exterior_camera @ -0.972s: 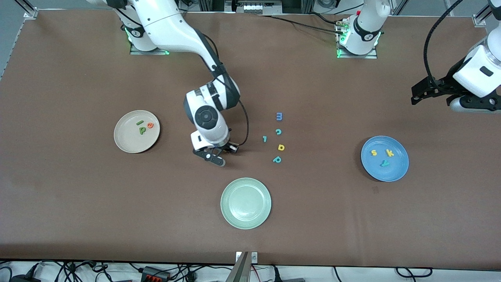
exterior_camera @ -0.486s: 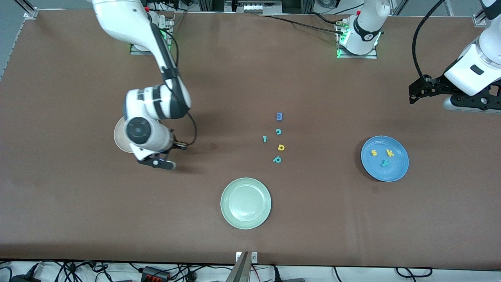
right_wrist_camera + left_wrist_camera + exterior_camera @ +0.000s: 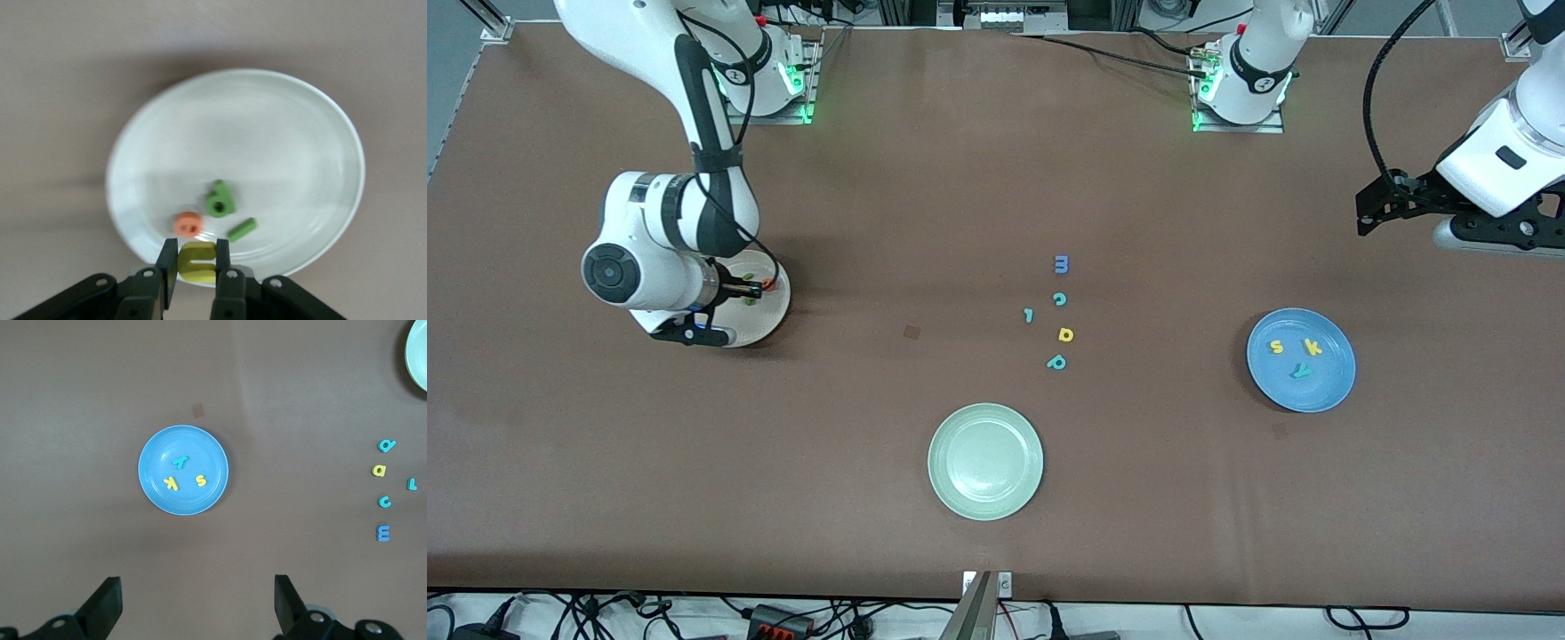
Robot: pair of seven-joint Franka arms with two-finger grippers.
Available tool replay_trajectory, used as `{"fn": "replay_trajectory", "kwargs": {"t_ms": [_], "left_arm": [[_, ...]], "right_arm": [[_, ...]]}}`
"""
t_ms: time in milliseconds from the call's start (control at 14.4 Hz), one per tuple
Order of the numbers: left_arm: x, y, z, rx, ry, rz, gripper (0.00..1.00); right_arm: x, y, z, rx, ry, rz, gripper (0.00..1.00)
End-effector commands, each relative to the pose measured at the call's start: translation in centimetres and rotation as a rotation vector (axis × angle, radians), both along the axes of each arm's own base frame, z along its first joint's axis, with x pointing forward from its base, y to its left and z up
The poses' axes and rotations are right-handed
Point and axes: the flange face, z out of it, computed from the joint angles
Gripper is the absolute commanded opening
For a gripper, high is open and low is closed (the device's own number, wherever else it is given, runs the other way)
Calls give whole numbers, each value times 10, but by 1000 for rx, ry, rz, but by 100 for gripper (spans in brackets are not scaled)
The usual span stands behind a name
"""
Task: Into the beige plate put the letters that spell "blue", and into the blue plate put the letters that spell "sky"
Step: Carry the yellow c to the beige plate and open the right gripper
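Observation:
My right gripper [image 3: 692, 335] [image 3: 197, 248] hangs over the beige plate's [image 3: 772, 309] [image 3: 267, 127] rim, shut on the yellow u [image 3: 198, 264]. In that plate lie the green b-shaped letter [image 3: 219, 201], the green bar [image 3: 241, 229] and the orange e [image 3: 188, 224]. The blue plate [image 3: 1336, 378] [image 3: 157, 453] sits toward the left arm's end and holds the yellow s [image 3: 1277, 347], yellow k [image 3: 1312, 347] and teal y [image 3: 1302, 371]. My left gripper [image 3: 1371, 213] [image 3: 197, 592] waits high in the air near that plate, open with nothing between its fingers.
A pale green plate [image 3: 985, 460] lies mid-table, nearest the front camera. Farther from the camera than it, loose letters lie in a cluster: blue m [image 3: 1061, 264], teal c [image 3: 1059, 300], a small teal letter [image 3: 1029, 315], yellow d [image 3: 1065, 334], teal p [image 3: 1056, 362].
My right arm has swung from mid-table to the beige plate, carrying the yellow u. The left arm shifted slightly early on and then held still.

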Motion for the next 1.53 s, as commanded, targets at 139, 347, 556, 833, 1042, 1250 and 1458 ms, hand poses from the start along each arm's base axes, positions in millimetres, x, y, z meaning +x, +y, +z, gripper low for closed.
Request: {"fn": "replay_trajectory", "kwargs": {"t_ms": [139, 347, 556, 833, 1042, 1250, 1458], "left_arm": [[0, -2, 6, 12, 2, -28, 100], [0, -1, 6, 10, 2, -26, 100], [1, -1, 6, 10, 3, -28, 100], [1, -2, 6, 10, 2, -29, 100], [1, -1, 6, 10, 2, -26, 100], [1, -2, 6, 12, 0, -20, 100], [2, -2, 5, 11, 2, -26, 100]], "right_arm": [[-3, -44, -24, 20, -17, 53, 6], [-4, -55, -37, 21, -6, 67, 7], [-3, -57, -45, 10, -18, 62, 13], [2, -46, -43, 43, -31, 30, 100], [7, -44, -37, 49, -40, 32, 100], [15, -43, -26, 55, -65, 28, 100], [38, -38, 4, 77, -91, 37, 100]]}}
